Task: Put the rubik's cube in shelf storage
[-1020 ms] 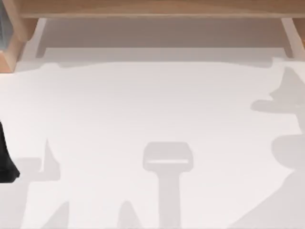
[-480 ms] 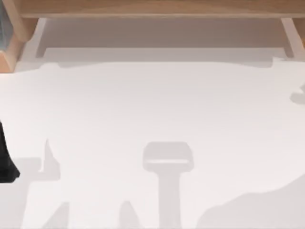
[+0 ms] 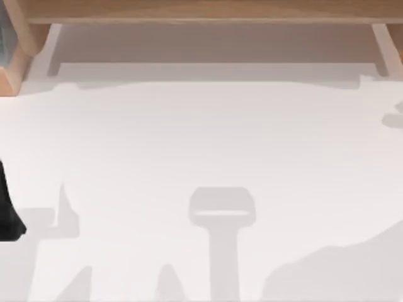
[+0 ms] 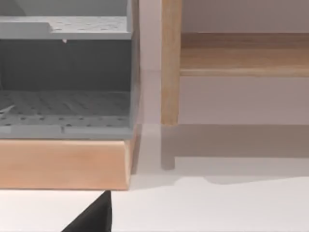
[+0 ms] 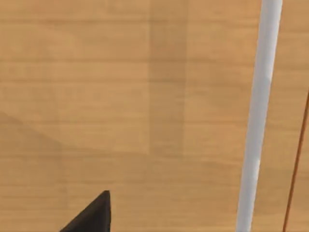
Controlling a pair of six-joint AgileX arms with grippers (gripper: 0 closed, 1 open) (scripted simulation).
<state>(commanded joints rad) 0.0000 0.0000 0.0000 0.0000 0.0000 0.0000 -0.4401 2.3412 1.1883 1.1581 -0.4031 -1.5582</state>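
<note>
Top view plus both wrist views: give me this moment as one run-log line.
shelf: along table's far edge | left arm: at table's left edge | right wrist view: wooden board | cube: unplaced

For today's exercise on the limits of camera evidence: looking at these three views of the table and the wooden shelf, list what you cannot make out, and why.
- The light-brown wooden shelf storage: cut off by the top view's upper edge, so its upper levels are out of frame.
- The left arm: a dark sliver cropped by the top view's left edge.
- The dark fingertip in the left wrist view: cropped by the lower edge, so the grip state is unclear.
- The dark fingertip in the right wrist view over wood: likewise cropped.
</note>
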